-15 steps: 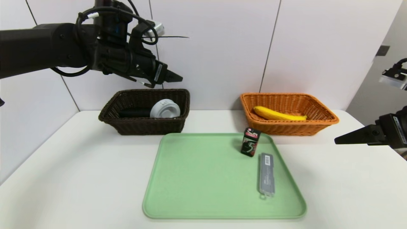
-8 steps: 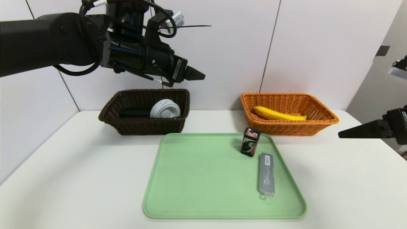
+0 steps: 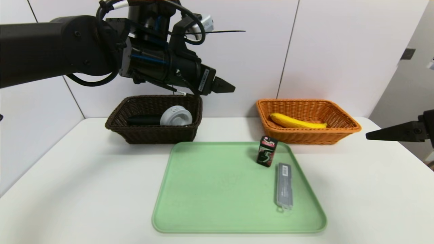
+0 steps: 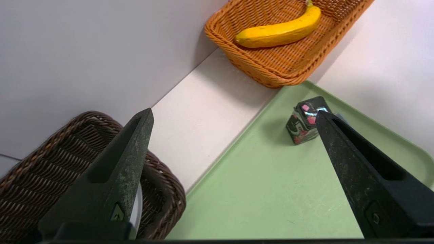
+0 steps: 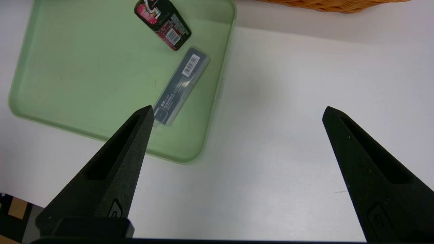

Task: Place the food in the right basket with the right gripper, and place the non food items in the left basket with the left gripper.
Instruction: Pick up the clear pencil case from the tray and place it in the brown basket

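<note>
A black gum pack [image 3: 267, 151] stands upright at the far right of the green tray [image 3: 210, 189]. A flat grey case [image 3: 284, 186] lies just in front of it. The dark brown left basket [image 3: 152, 134] holds a white lid [image 3: 176, 116] and a black item [image 3: 142, 120]. The orange right basket [image 3: 305, 135] holds a yellow banana [image 3: 296, 122]. My left gripper [image 3: 229, 88] hangs high beside the dark basket's right end, open and empty, pointing toward the gum pack [image 4: 303, 123]. My right gripper [image 3: 368, 137] is open and empty above bare table, right of the tray.
The white table [image 3: 84, 176] meets a white wall behind the baskets. The tray's left and middle [image 3: 203, 169] hold nothing. In the right wrist view the case [image 5: 181, 86] and gum pack [image 5: 162, 22] lie beyond one of my fingertips [image 5: 144, 118].
My left arm has swung right, from above the dark basket to past its right end. The right gripper has barely moved. The objects have not moved.
</note>
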Available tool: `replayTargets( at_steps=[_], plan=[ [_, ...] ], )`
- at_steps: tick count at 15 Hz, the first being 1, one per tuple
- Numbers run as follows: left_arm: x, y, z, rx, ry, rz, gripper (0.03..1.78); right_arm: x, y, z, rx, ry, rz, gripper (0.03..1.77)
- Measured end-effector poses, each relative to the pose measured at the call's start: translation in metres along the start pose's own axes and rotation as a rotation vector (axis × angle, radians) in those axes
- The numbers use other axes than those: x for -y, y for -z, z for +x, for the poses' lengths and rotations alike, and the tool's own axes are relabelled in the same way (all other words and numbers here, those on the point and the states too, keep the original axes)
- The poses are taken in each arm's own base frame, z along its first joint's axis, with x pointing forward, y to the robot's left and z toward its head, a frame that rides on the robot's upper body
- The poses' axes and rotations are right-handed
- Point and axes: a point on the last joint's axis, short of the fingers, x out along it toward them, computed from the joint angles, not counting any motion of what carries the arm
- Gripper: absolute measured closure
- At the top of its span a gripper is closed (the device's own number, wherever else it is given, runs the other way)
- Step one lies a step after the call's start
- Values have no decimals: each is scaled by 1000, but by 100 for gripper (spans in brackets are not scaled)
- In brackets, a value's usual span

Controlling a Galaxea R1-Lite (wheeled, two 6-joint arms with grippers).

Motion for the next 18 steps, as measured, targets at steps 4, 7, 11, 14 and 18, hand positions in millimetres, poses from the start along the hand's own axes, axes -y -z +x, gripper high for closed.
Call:
replayTargets(
  at_steps=[4,7,11,14,18],
  plan=[
    [21,4,9,-24,63,9,12,0,2,-1,-1,3,2,9],
    [33,11,15,-54,97,11,12,0,4,0,-7,1,4,9],
    [47,19,17,-91,132,16,12,-1,4,1,-9,-9,-18,9],
    [57,29,11,-113,155,23,12,-10,-3,5,43,-48,-90,9],
    [67,39,2,-101,170,34,12,-18,-4,10,37,-84,-117,9]
  ],
)
